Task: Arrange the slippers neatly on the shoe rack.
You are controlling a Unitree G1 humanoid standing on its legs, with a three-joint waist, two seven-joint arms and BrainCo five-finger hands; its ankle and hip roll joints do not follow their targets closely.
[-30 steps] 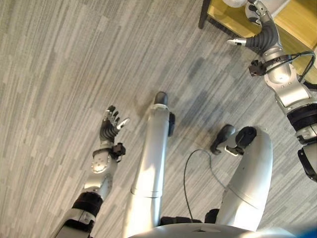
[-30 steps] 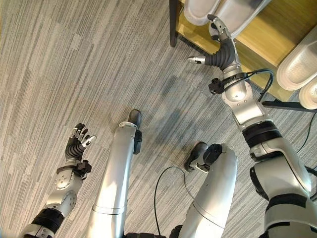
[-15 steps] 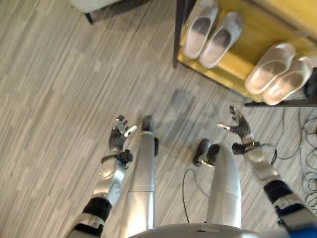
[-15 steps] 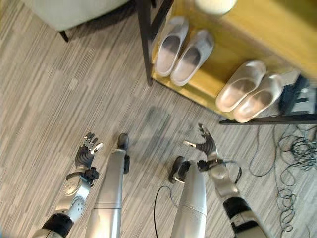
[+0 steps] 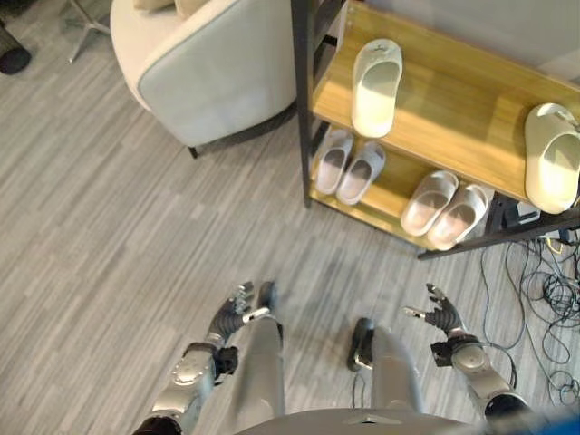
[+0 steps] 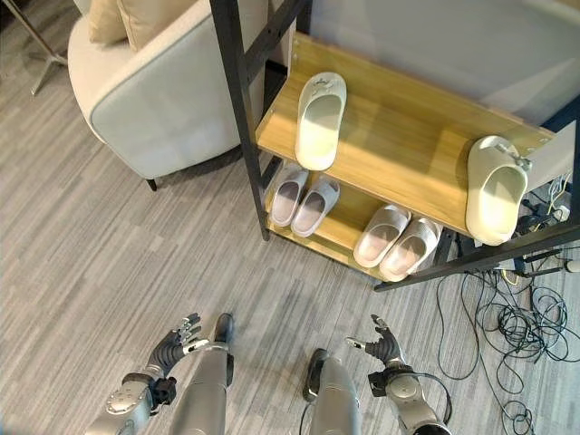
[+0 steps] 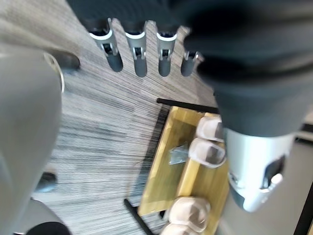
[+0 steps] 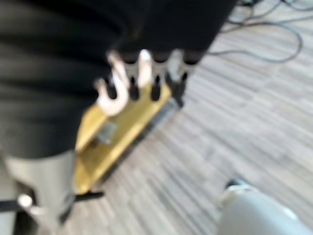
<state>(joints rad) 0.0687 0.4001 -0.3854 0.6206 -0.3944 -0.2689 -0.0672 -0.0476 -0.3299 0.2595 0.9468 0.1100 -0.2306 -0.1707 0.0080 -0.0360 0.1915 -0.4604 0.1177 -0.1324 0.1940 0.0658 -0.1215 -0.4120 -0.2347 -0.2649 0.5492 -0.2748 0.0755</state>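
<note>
the shoe rack (image 6: 399, 136) stands on the grey striped floor (image 5: 118, 245), a dark metal frame with two wooden shelves. on the upper shelf a pale cream slipper (image 6: 319, 120) lies near the rack's left end, and a second cream slipper (image 6: 496, 188) lies well apart from it at the right end, its front reaching to the shelf's edge. on the lower shelf two pairs sit side by side: a pinkish-white pair on the left (image 6: 302, 199), the two slippers touching or nearly so, and a second pinkish-white pair on the right (image 6: 397, 241), also close together. both pairs point toward the back of the rack.

the left hand (image 5: 237, 308) hovers low over the floor, well away from the rack, fingers straight and spread, holding nothing; in its wrist view the dark-tipped fingers (image 7: 139, 51) hang relaxed in a row above the floor with the rack's lower shelf past them. the right hand (image 5: 441, 317) also hangs in front of the rack, clear of it, with fingers loosely extended and empty.

a light upholstered armchair (image 5: 208, 72) stands just beside the rack's left side. a tangle of dark cables (image 6: 507, 335) lies on the floor to the right of the rack.
</note>
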